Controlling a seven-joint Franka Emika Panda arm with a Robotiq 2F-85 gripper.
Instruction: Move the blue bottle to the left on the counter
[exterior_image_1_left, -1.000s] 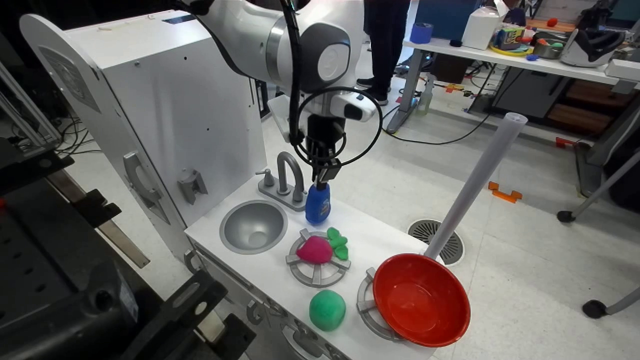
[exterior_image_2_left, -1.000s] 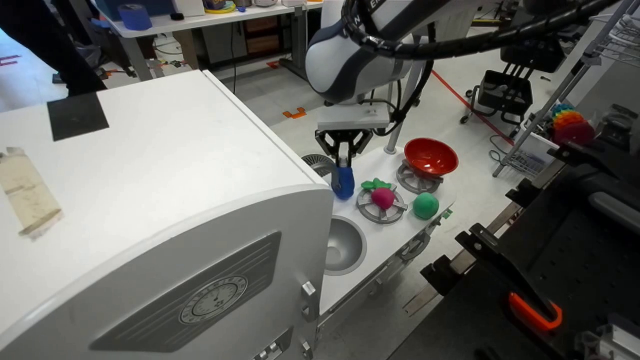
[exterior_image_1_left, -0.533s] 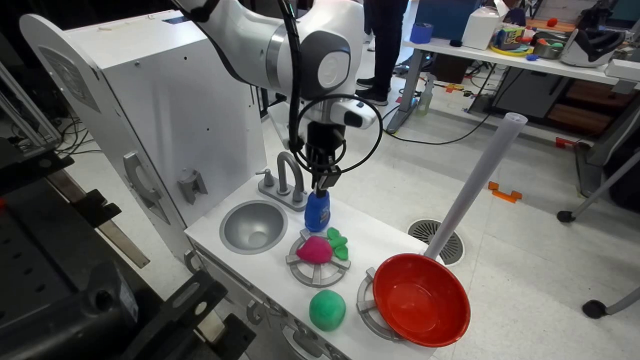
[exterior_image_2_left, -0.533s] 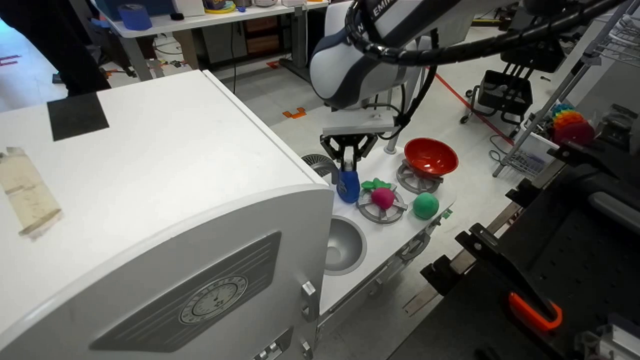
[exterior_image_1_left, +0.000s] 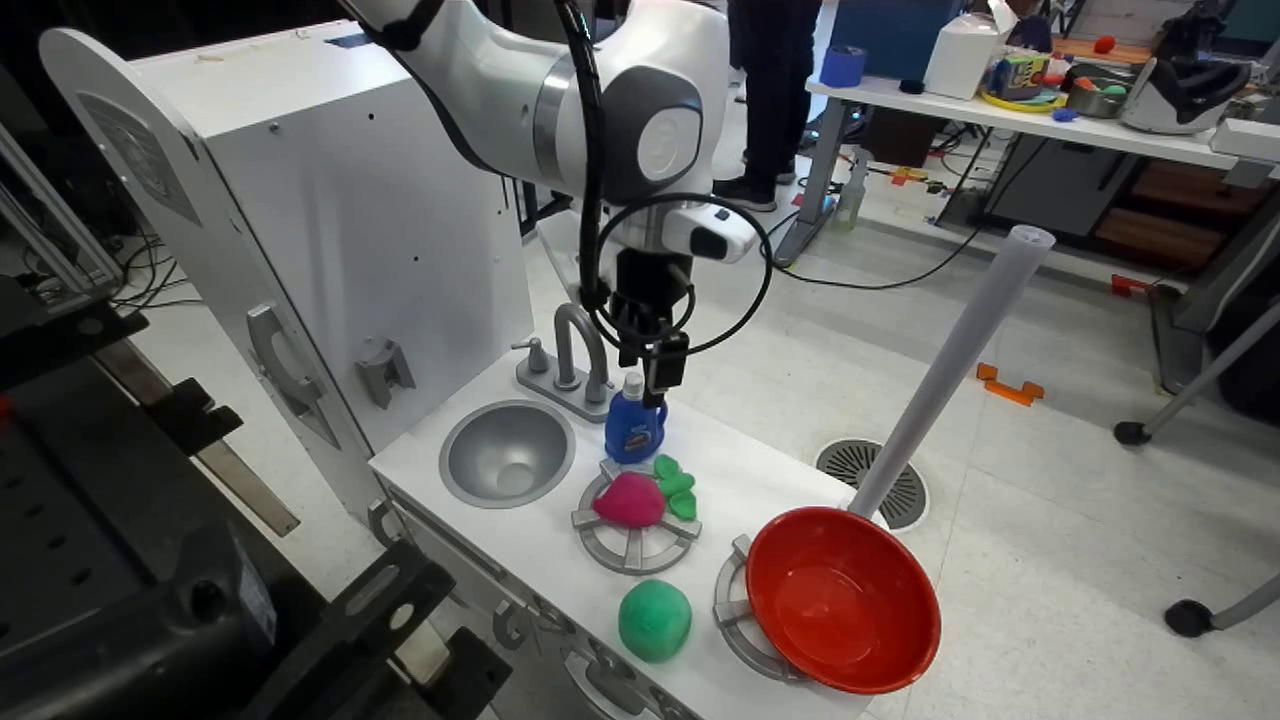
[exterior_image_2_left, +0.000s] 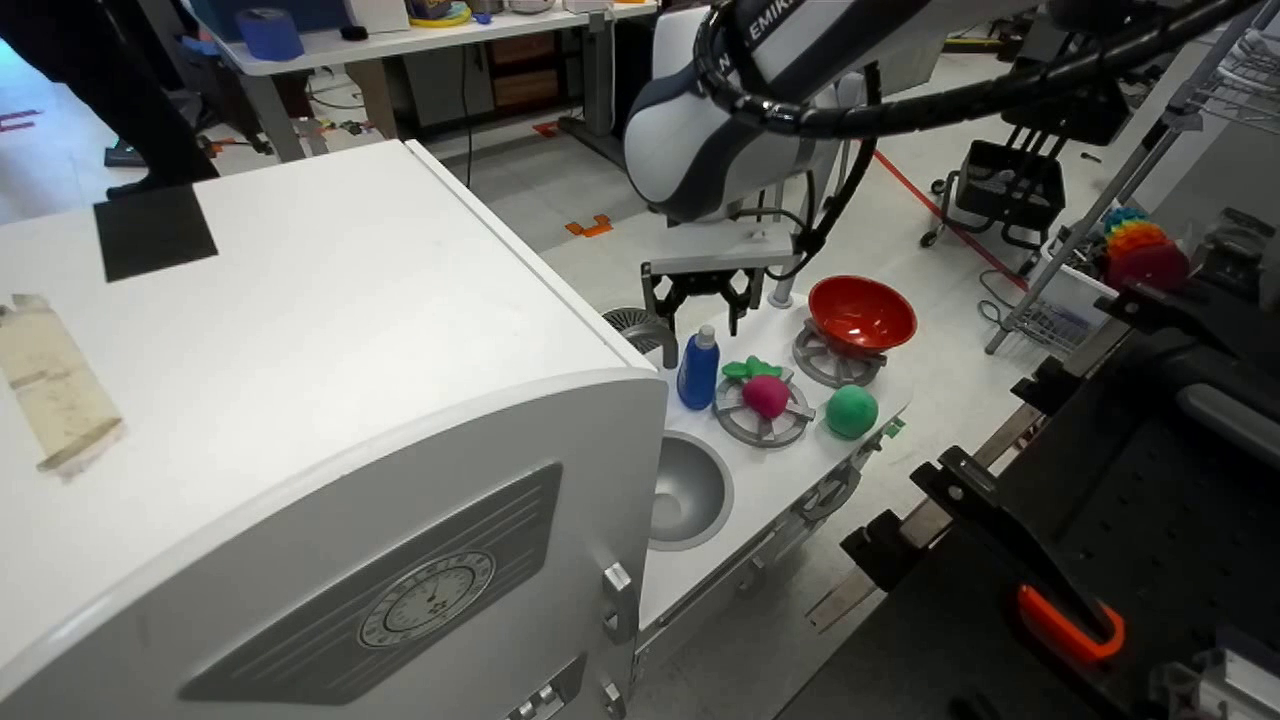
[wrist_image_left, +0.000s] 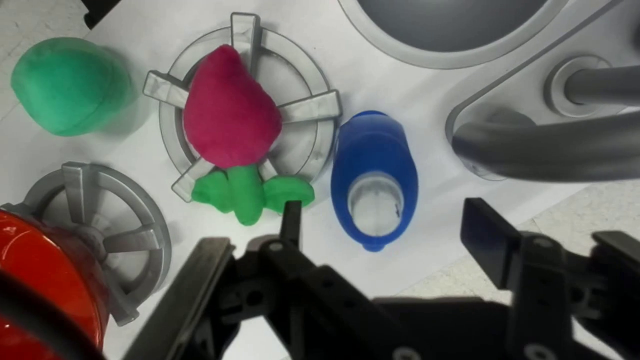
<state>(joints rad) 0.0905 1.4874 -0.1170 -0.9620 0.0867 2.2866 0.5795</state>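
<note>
Blue bottle (wrist_image_left: 372, 150): smooth plastic, oval-bodied, pale-capped, standing upright on the worktop (exterior_image_1_left: 770, 470).
Pincer (wrist_image_left: 386, 225): standing wide, its fingers flanking the bottle's cap with a gap on either side in the wrist view.
Burner grate (wrist_image_left: 312, 108): spoked ring, one spoke reaching just beside the bottle; a soft-looking pink toy vegetable (wrist_image_left: 230, 117) is lying on it.
Gooseneck faucet (wrist_image_left: 545, 152): curving, grey, a strip of white worktop separating it from the bottle.
Worktop edge: running straight, near the bottle.
Red bowl (exterior_image_1_left: 845, 600): glossy, resting well apart.

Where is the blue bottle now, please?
In the wrist view, the blue bottle stands on the counter, right of centre, between a burner and the faucet.
</note>
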